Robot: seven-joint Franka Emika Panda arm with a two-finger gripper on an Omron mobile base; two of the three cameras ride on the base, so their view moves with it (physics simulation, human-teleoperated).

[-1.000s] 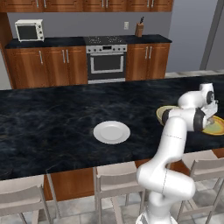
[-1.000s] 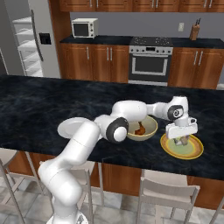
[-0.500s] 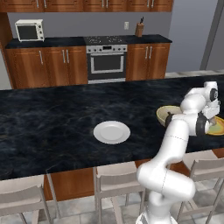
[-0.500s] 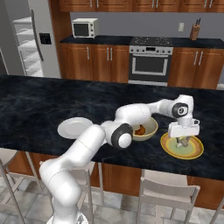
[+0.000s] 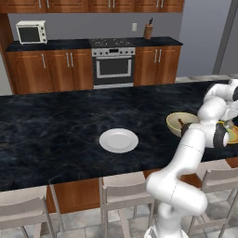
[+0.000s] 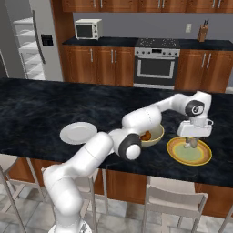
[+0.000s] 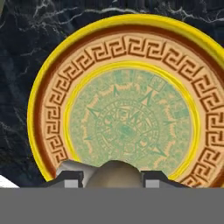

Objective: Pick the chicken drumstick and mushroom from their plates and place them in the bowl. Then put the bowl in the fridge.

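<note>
My gripper (image 6: 193, 142) hangs over the yellow-green plate with the orange rim (image 6: 200, 157), pointing down. It is shut on the grey-brown mushroom (image 7: 116, 171), which sits between the two fingertips (image 7: 72, 180) in the hand view, with the plate's patterned middle (image 7: 131, 122) just beyond it. The mushroom (image 6: 192, 144) is lifted clear of the plate's surface. The orange-brown chicken drumstick (image 6: 145, 135) lies in the tan bowl (image 6: 157, 136) just left of that plate. The bowl (image 5: 179, 122) also appears behind my forearm. The plain white plate (image 5: 119, 140) lies bare at mid-counter.
The grey fridge (image 6: 34, 43) stands at the far left with its door open and white shelves showing. An oven (image 5: 113, 65) and a microwave (image 5: 31, 32) line the back wall. Stools (image 6: 170, 200) stand along the counter's near edge.
The fingers have narrowed onto the mushroom. The hand has stayed over the yellow-green plate, rising with the mushroom.
</note>
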